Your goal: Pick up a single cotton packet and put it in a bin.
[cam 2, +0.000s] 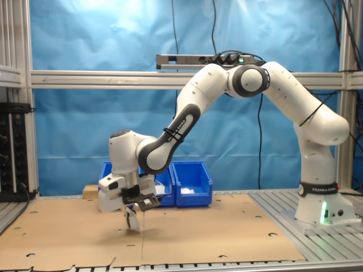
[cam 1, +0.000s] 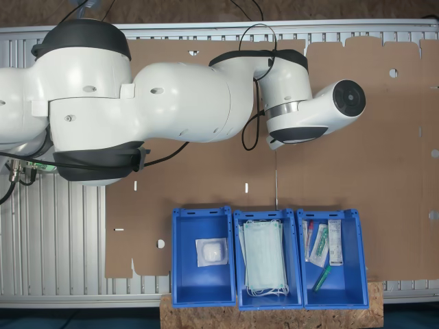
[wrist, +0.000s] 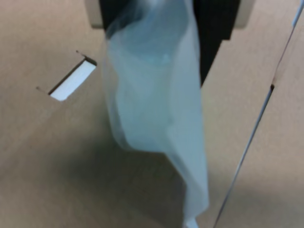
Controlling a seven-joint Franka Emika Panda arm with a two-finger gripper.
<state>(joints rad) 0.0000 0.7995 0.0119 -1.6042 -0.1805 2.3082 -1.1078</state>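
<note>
While above the cardboard (cam 2: pixel 215 226), hand (cam 2: pixel 133 218) pinching a dangling pale packet (wrist: pixel 156 109); print unreadable

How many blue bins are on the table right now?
3, in a row in the first exterior view: one holding a white packet, the middle one holding face masks, and one with mixed small items. More could be hidden behind the arm.

You had open cardboard sheet (cam 1: pixel 384 157) all around the gripper (cam 2: pixel 134 220), which hung just above it with a pale packet (wrist: pixel 156 109) pinched in its closed jaws. The three blue bins (cam 1: pixel 267 258) stood in a touching row beyond the gripper, their walls the only barrier; each already held items, and the arm's own elbow (cam 1: pixel 137 103) overhung the sheet beside them.
</note>
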